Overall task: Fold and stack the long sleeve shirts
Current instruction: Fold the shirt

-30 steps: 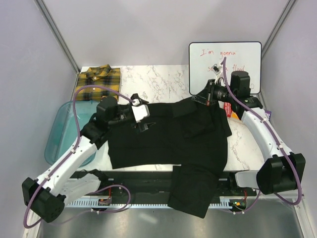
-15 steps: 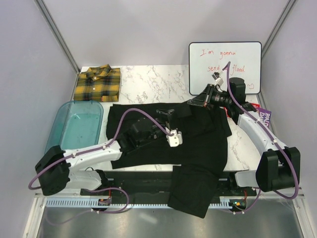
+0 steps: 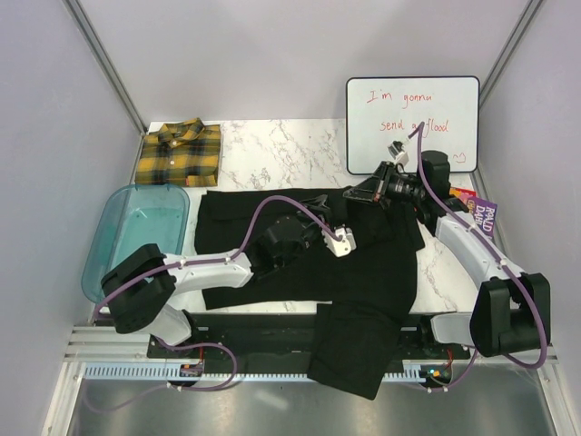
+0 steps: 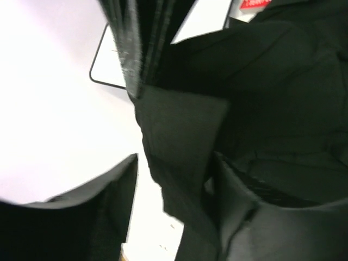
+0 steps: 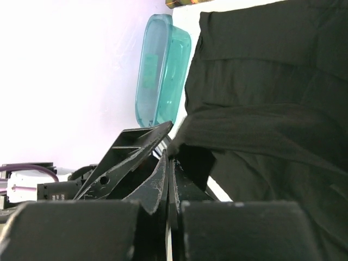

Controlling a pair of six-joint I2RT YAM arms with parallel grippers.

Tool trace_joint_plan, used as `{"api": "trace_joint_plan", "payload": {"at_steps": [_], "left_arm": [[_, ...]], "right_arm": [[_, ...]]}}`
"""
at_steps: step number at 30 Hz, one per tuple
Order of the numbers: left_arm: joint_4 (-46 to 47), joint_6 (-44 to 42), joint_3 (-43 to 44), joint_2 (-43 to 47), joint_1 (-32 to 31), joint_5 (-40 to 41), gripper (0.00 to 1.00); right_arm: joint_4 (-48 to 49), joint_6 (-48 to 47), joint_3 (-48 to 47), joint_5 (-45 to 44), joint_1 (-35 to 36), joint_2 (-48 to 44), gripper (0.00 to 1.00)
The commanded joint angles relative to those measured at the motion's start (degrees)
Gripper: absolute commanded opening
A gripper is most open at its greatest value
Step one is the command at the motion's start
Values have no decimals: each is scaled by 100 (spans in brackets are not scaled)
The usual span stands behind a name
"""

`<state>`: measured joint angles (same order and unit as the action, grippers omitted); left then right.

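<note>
Black shirt: We see the plain black cloth shirt (image 3: 381, 263) spread across the middle of the white marble-patterned surface (image 3: 272, 145), not yet folded. One long part droops over the near edge, between the two arm bases.
Its look: Limp, matte and creased, with loose flaps lying on the body and a raised ridge of cloth along the far edge. We cannot make out any buttons.
Plaid shirt: The yellow-and-black plaid cloth shirt (image 3: 179, 153) lies folded in a neat rectangle, collar uppermost, in the far left corner, well apart from the black one.
Progress: By our reckoning the job stands near halfway. One shirt looks finished. The black one has yet to be folded down and then stacked with the plaid.
Left pincer: The left pincer (image 4: 175, 163) reaches over the middle of the black shirt, its fingers standing apart about a flap of black cloth. We cannot tell whether they bite on it.
Right pincer: The right pincer (image 5: 169, 147) is closed at the shirt's far right edge, and its wrist view suggests a fold of the cloth is pinched in its tips.
Surroundings: A translucent blue plastic tub (image 3: 136, 227) sits at the left edge, near the black shirt. A white board with red handwriting (image 3: 413, 123) leans at the far right.
</note>
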<state>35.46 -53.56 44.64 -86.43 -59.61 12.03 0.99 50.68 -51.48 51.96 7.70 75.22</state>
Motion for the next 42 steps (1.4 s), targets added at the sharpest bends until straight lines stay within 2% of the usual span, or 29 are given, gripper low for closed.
{"api": "trace_joint_plan", "payload": {"at_steps": [1,2,3,4,5,6,7,9,10,11,13,16,19,21,22,25,29,34,37,42], "left_arm": [[541,-120,299,-23,-24,229,54],[454,-93,317,3,-24,229,41],[331,-15,360,38,-24,212,32],[-71,29,396,178,-24,186,20],[-309,91,440,266,-24,72,2],[-573,231,518,354,-24,-7,2],[-915,302,545,608,-15,-121,2],[-2170,512,633,942,2,-761,2],[-2410,565,599,1101,2,-912,2],[-3135,636,590,1407,-6,-1183,2],[-3763,776,765,1629,2,-1448,2],[-4827,970,1133,1980,2,-2027,2],[-5470,1102,1476,2095,-6,-2932,2],[-5724,1155,1791,1947,-6,-3566,2],[-6065,1172,1950,1868,-15,-3724,2],[-7065,919,2679,1526,-6,-4287,2],[-7640,584,3120,1568,-15,-5199,2],[-8011,628,3314,1454,-6,-5501,2],[-8011,645,3174,1296,-24,-5300,3],[-7985,1111,3200,533,-6,-5008,3]], "right_arm": [[243,144,121,156,-15,-280,0],[243,153,173,165,-6,-358,0],[243,153,200,165,-6,-402,0],[235,92,226,174,-6,-446,0],[200,5,227,174,-6,-499,0],[147,-92,183,235,-15,-508,6],[7,-441,113,340,-102,-500,22],[-369,-986,-299,699,-321,-438,38],[-911,-1398,-510,840,-679,-403,51],[-1213,-2081,-903,963,-952,-333,57],[-1731,-2595,-1205,1253,-1653,-254,71],[-2565,-3825,-1802,1237,-2306,-17,78],[-2920,-4723,-2251,781,-2432,334,75],[-2799,-4865,-2383,403,-2414,642,70],[-2658,-4891,-2410,315,-2397,765,63],[-2639,-5023,-2594,-19,-2309,1275,52],[-2648,-5375,-2569,-388,-2098,1609,46],[-2552,-5665,-2296,-1011,-1527,1785,42],[-2411,-5779,-2138,-1363,-1202,1987,40],[-2314,-5937,-2138,-1786,-806,2549,35]]}}
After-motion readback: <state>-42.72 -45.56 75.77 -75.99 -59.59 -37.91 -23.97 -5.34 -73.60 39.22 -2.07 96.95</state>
